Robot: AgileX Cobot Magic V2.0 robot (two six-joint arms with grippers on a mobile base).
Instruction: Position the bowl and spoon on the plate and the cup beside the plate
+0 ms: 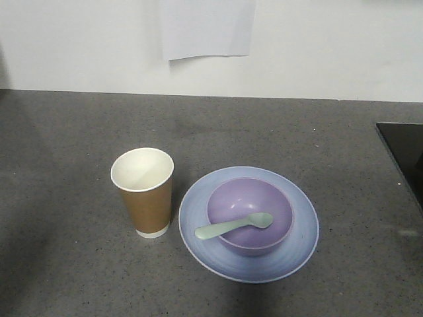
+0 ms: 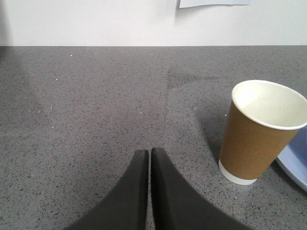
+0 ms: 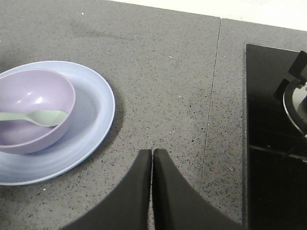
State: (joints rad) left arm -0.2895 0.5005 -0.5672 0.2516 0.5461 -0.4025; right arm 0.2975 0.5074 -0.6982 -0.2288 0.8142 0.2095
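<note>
Grey speckled stone is stretching under everything, and this tabletop (image 1: 79,132) is carrying the whole setting. I am keeping my left claw (image 2: 149,155) pressed together, its two dark fingers (image 2: 165,191) meeting along a thin seam with nothing between them, hovering over bare stone to the left of the cup (image 2: 259,132). My right claw (image 3: 152,155) is sitting the same way, fingers (image 3: 168,191) closed tip to tip and holding nothing, over the stone between the plate (image 3: 96,120) and a black glass cooktop (image 3: 273,134) at the right edge.

From the front view, the brown paper cup (image 1: 147,193) is standing upright with its white inside showing, just beside the left rim of the pale blue plate (image 1: 301,231); whether the two are touching, I cannot tell. The lavender bowl (image 1: 250,214) is resting on the plate, roughly at its centre. The mint-green spoon (image 1: 234,226) is lying in the bowl, its scoop toward the right and its handle reaching over the bowl's front-left rim. A white sheet of paper (image 1: 206,28) is hanging on the wall behind.
</note>
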